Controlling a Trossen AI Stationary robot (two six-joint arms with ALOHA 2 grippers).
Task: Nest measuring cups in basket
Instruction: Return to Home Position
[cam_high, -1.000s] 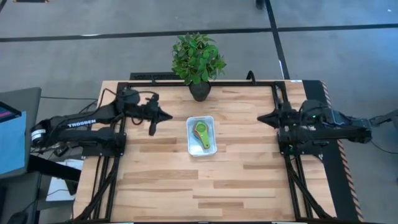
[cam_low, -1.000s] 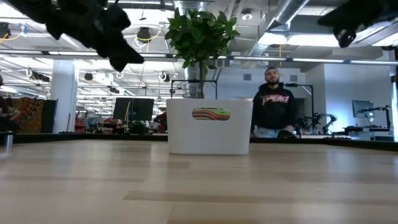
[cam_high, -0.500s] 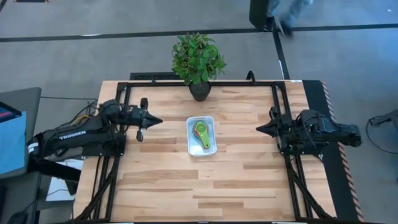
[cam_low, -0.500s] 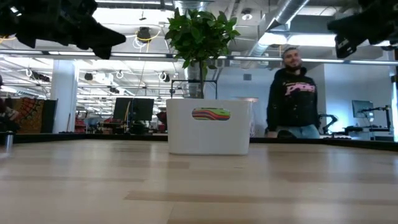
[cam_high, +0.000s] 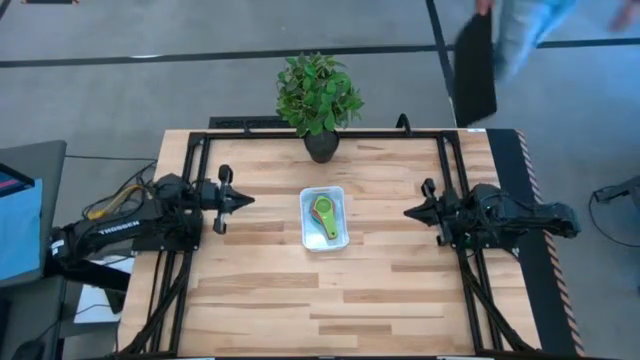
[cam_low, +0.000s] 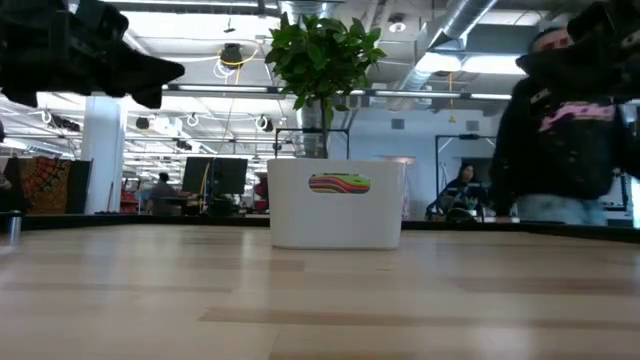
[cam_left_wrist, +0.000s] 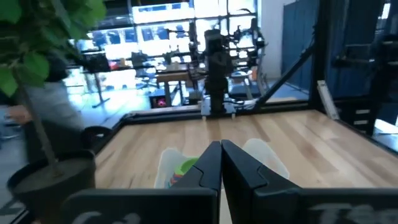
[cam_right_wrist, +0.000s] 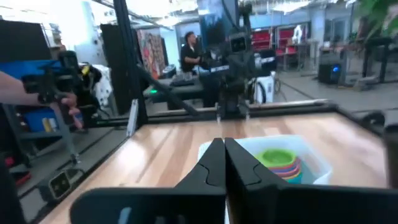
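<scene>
The white basket (cam_high: 324, 218) stands on the table's middle, with the measuring cups (cam_high: 324, 213) nested in it, the green one on top. The stack also shows in the right wrist view as coloured cups (cam_right_wrist: 281, 163) in the basket (cam_right_wrist: 311, 157). My left gripper (cam_high: 248, 199) is shut and hangs level above the table, left of the basket and pointing at it. My right gripper (cam_high: 408, 213) is shut too, level, right of the basket and pointing at it. Neither touches anything. In the low view the basket's near wall (cam_low: 335, 205) hides the cups but for a coloured band showing through its handle hole.
A potted plant (cam_high: 319, 100) stands at the table's far edge, just behind the basket. A person (cam_high: 500, 40) passes beyond the far right corner. Bare wood lies all around the basket, widest toward the near edge.
The left arm has drawn back from the middle toward its own side edge and the right arm has sunk lower, their grippers tipping up to level while staying shut. The basket and cups have kept still. The person behind the table has walked toward the right.
</scene>
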